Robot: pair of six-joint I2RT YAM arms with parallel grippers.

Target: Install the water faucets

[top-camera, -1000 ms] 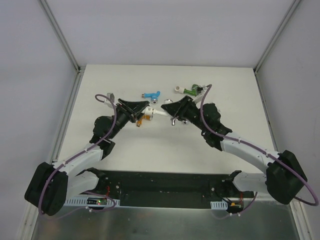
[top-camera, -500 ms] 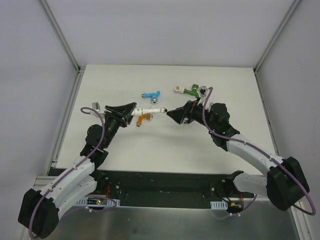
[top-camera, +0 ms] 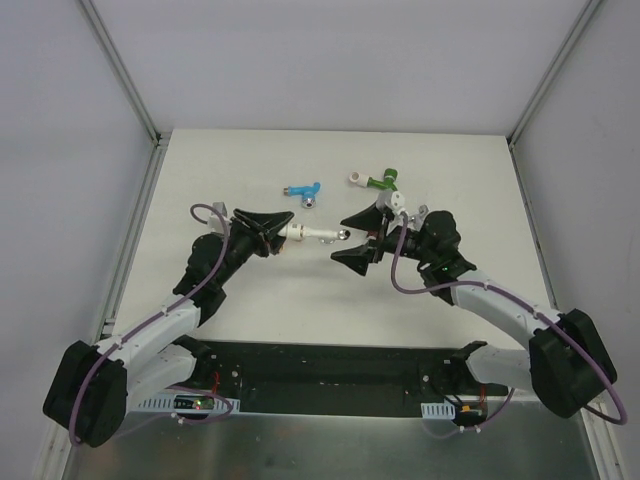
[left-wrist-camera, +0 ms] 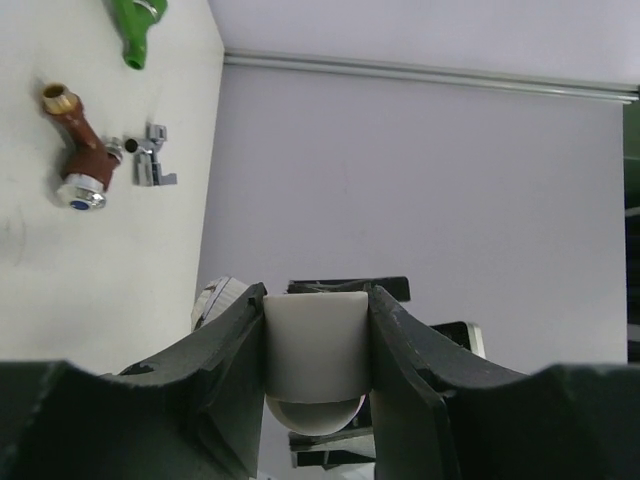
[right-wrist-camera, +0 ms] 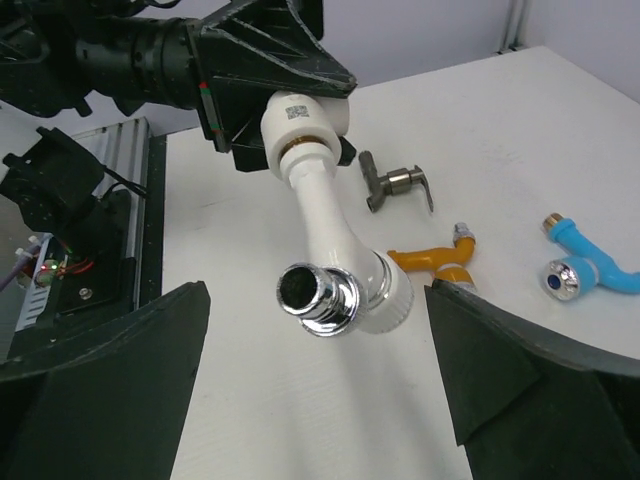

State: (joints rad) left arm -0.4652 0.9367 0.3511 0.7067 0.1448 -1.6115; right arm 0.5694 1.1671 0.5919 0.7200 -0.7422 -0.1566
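Left jaws clamped on white pipe fitting (right-wrist-camera: 305, 122); left gripper (top-camera: 285, 232) reaching in over middle of table (top-camera: 450, 170). Right jaws wide apart, gripping nothing; right gripper (top-camera: 347, 240) facing the left one, fingers (right-wrist-camera: 110, 390) flanking the view of the spout, no contact visible. White faucet (right-wrist-camera: 335, 235) joined to the fitting at a brass-coloured ring, carried clear of the tabletop, bent spout and silvery end (right-wrist-camera: 318, 297) aimed at right gripper, close in front of it. Lying loose on table: orange faucet (right-wrist-camera: 432, 262) under the held one, grey faucet (right-wrist-camera: 397, 185) near it, blue faucet (top-camera: 303, 190) farther back, green faucet (top-camera: 381, 182) behind right gripper, brown faucet (left-wrist-camera: 80, 160) under right gripper. Depth of the joint: cannot tell.
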